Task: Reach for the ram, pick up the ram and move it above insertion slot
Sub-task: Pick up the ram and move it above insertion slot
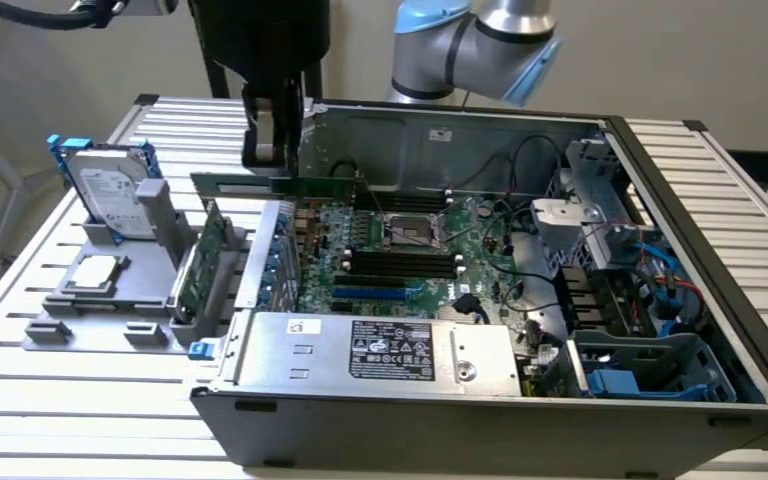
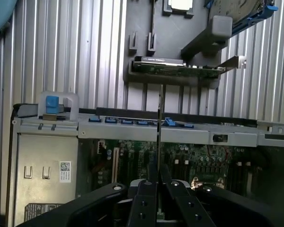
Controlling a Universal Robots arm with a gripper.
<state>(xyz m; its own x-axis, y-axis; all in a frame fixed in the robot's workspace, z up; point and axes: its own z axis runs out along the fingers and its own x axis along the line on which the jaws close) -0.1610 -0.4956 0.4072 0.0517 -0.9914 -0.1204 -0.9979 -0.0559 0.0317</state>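
Note:
The ram (image 1: 275,186) is a thin green stick held level in the air, with my black gripper (image 1: 275,166) shut on its top edge. It hangs over the open computer case's wall on the exterior view's left, just short of the motherboard (image 1: 411,250) and its black memory slots (image 1: 404,265). In the wrist view the ram (image 2: 159,132) appears edge-on as a thin line running out from between my fingers (image 2: 147,189), above the case's edge and the board below.
A grey fixture (image 1: 117,290) beside the case holds a taller green expansion card (image 1: 197,262), a hard drive (image 1: 107,192) and a processor chip (image 1: 97,270). The power supply (image 1: 384,350) fills the case's near corner. Cables and a drive cage (image 1: 651,365) crowd the exterior view's right.

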